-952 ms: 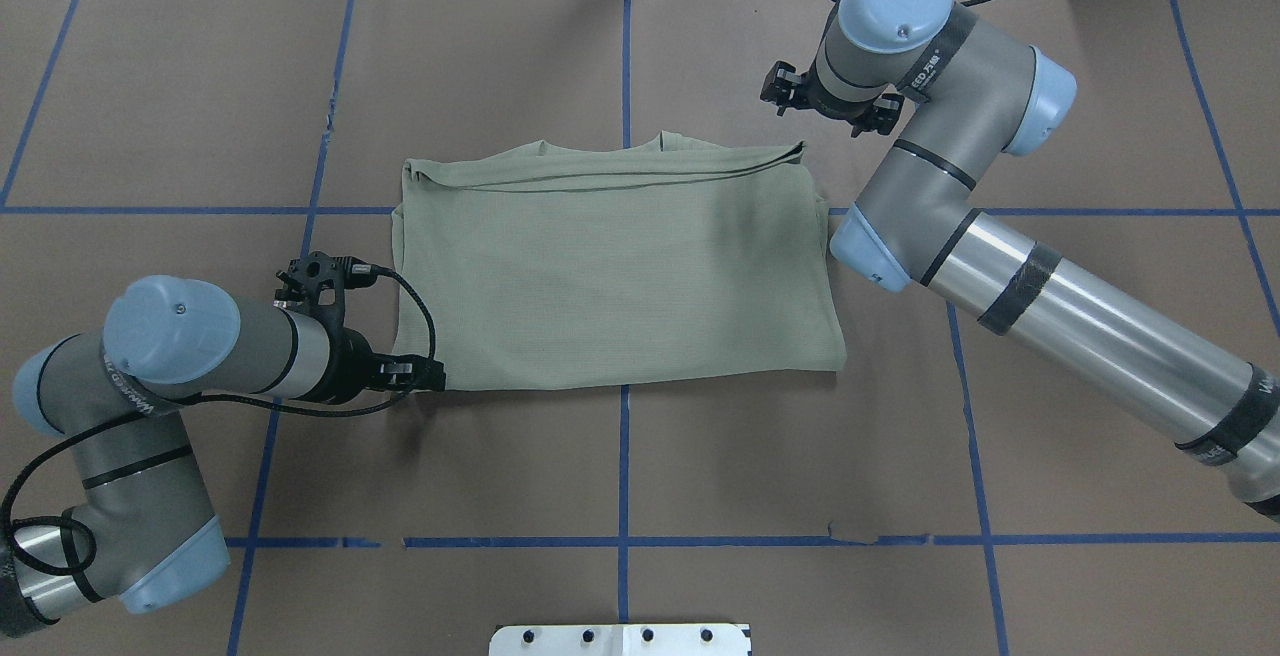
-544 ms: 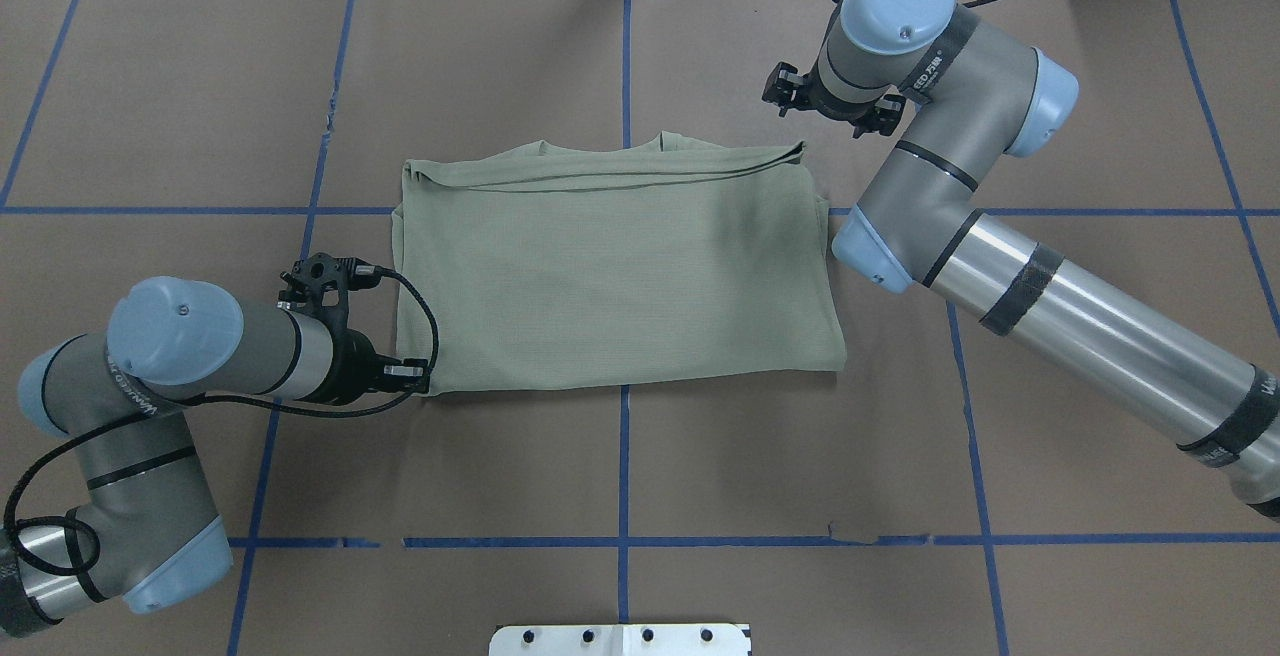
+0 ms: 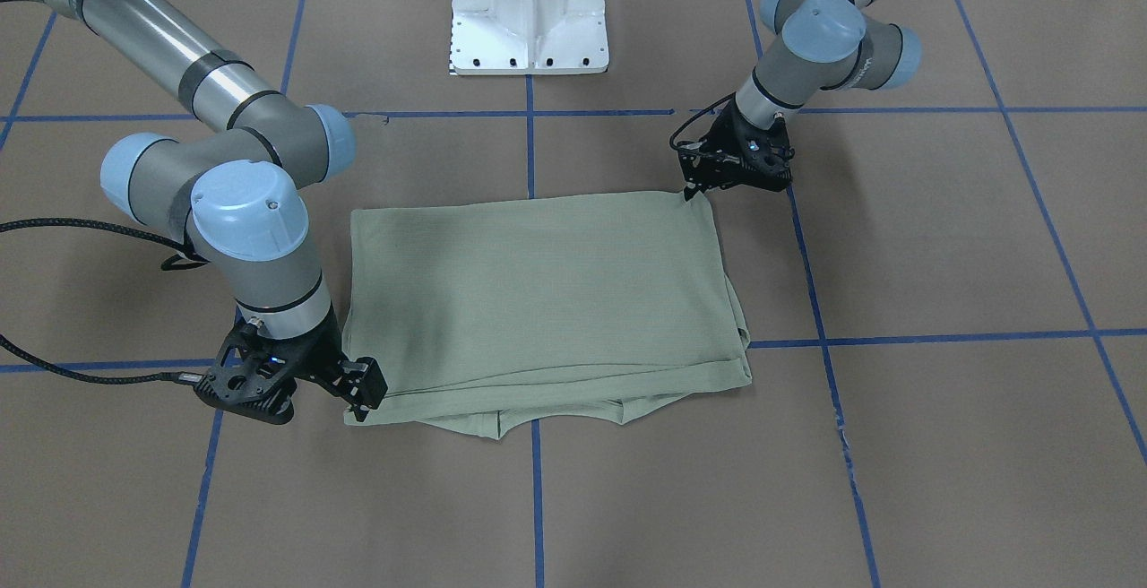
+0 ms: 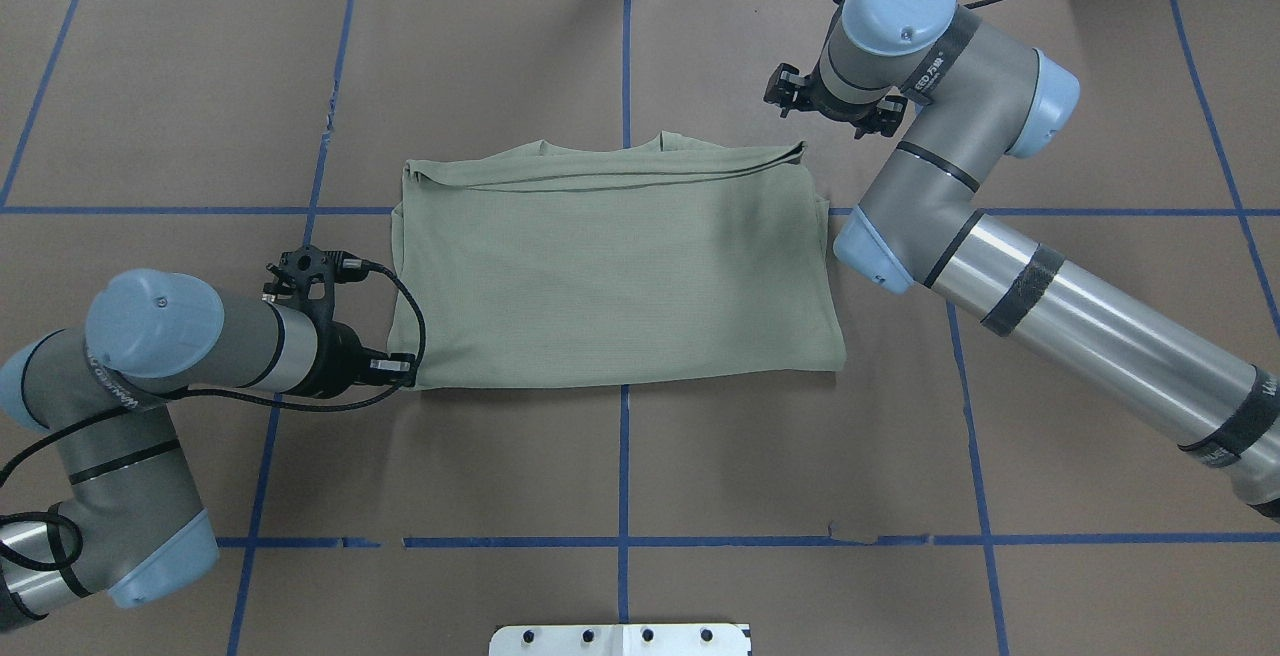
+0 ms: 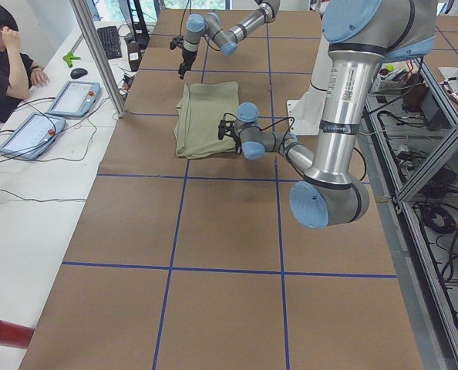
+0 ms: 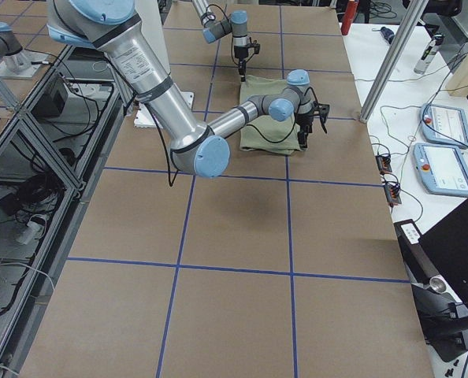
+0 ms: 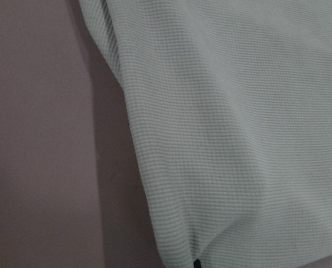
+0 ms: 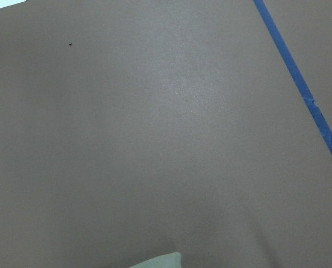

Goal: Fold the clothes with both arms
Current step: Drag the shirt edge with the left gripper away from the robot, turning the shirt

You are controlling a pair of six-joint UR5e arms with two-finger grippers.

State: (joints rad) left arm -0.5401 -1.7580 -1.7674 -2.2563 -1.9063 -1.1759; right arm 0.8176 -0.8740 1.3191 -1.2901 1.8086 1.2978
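The sage-green shirt (image 4: 620, 266) lies folded into a flat rectangle at the table's middle, also in the front view (image 3: 538, 301). My left gripper (image 4: 405, 369) lies low at the shirt's near left corner, shut on that corner (image 3: 692, 186). The left wrist view shows ribbed cloth (image 7: 238, 139) drawn to a point at the bottom edge. My right gripper (image 3: 363, 395) stands at the diagonally opposite far right corner, wide open. In the overhead view that corner is in plain sight. The right wrist view shows only the corner's tip (image 8: 157, 261) on brown table.
The white pedestal (image 3: 529, 10) stands at the robot's side of the table, and its plate shows in the overhead view (image 4: 620, 639). Blue tape lines (image 4: 624, 456) grid the brown cover. A seated person (image 5: 5, 62) and tablets (image 5: 73, 96) are beside the table.
My left gripper has moved left along the table with the shirt's near left corner, which now reaches slightly further left. My right arm has stayed in place.
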